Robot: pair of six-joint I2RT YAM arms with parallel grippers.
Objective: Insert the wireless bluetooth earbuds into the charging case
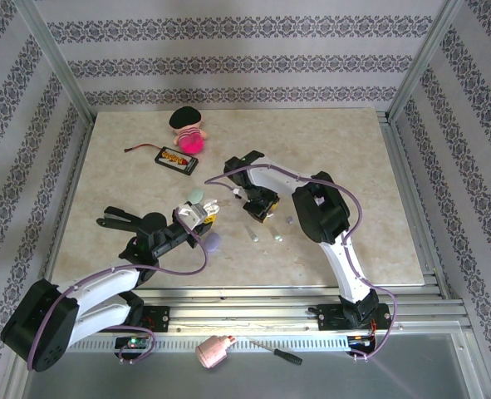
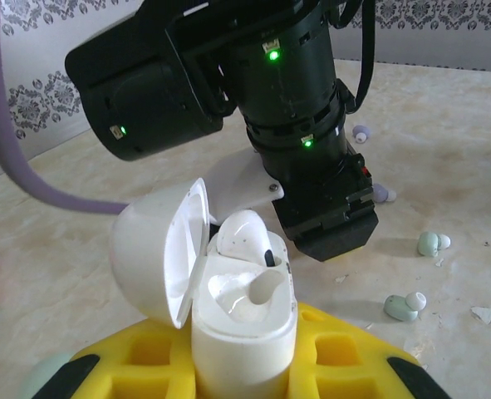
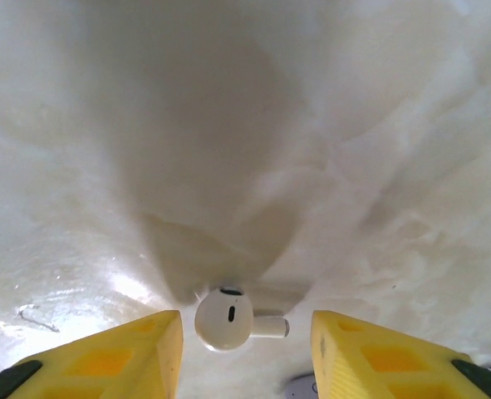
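Above the surface (image 1: 129,166), the left tool (image 2: 245,366) pinches the open charging case (image 2: 245,320); the right tool (image 3: 245,349), spread, straddles a white earbud (image 3: 224,318).

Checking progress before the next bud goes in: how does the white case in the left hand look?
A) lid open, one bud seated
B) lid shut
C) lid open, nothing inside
A: in the left wrist view the charging case has its lid swung open and a white earbud sits inside.
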